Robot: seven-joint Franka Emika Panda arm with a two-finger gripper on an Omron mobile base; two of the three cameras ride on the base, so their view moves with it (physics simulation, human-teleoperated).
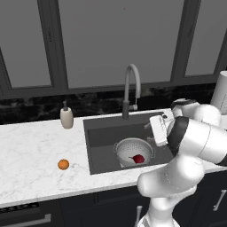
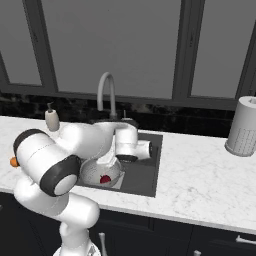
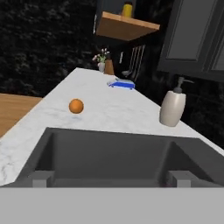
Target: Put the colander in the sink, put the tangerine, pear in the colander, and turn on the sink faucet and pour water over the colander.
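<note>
The round silvery-white perforated colander [image 1: 134, 151] sits in the dark grey recessed sink [image 1: 103, 137], with the dark red pear [image 1: 138, 158] inside it. The small orange tangerine [image 1: 63, 164] rests on the white marble counter [image 1: 31, 150] (left of the basin). The two-finger gripper [image 3: 111, 181] hangs open and empty above the sink.

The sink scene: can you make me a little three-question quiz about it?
1. True or false: the pear lies in the colander.
2. Where is the tangerine? A in the sink; B on the counter; C in the gripper.
3. What beige bottle stands left of the sink faucet?

Key: 1 true. 2 B. 3 the soap dispenser.
</note>
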